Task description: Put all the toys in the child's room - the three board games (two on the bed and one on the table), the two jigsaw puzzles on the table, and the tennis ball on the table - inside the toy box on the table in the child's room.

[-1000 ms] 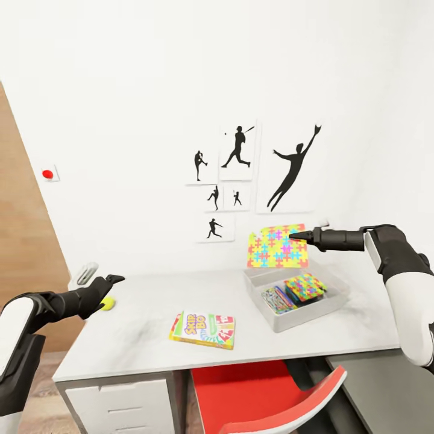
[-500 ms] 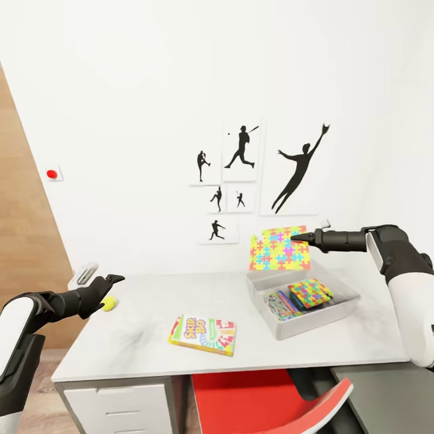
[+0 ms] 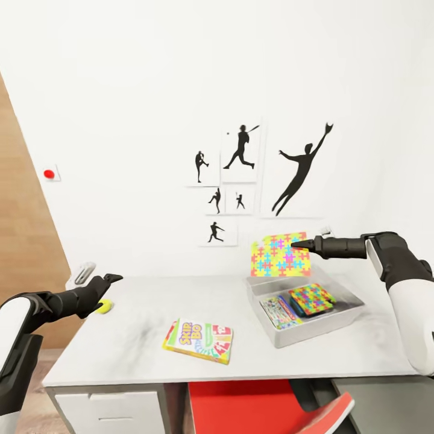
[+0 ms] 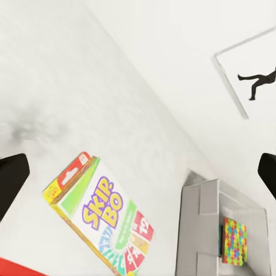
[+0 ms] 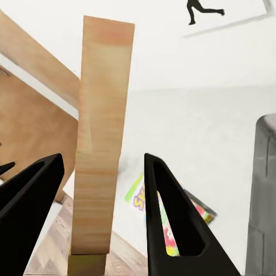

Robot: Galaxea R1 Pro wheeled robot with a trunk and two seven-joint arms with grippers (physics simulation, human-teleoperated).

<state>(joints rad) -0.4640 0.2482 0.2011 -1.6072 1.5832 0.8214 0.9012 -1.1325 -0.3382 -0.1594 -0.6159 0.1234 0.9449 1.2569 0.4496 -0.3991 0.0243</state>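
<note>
My right gripper (image 3: 299, 244) is shut on a jigsaw puzzle (image 3: 280, 255), which hangs upright over the back wall of the toy box (image 3: 313, 331). In the right wrist view its tan back (image 5: 103, 144) stands between the fingers. A second jigsaw puzzle (image 3: 311, 299) and a board game (image 3: 276, 311) lie inside the toy box. The SKIP-BO board game (image 3: 198, 341) lies flat near the table's (image 3: 132, 337) front edge, and it also shows in the left wrist view (image 4: 109, 215). My left gripper (image 3: 110, 281) is open in the air, and the tennis ball (image 3: 106, 306) lies at the table's left end.
A red chair (image 3: 253, 404) is tucked under the table's front. A lower dark grey cabinet top (image 3: 392, 404) adjoins on the right. A small white-grey object (image 3: 83, 274) sits at the table's back left corner. A wooden panel (image 3: 24, 253) and a red wall button (image 3: 49, 174) are at the left.
The whole picture has shifted slightly, so the camera moved. Both arms and the held jigsaw puzzle keep about the same places relative to the table and toy box.
</note>
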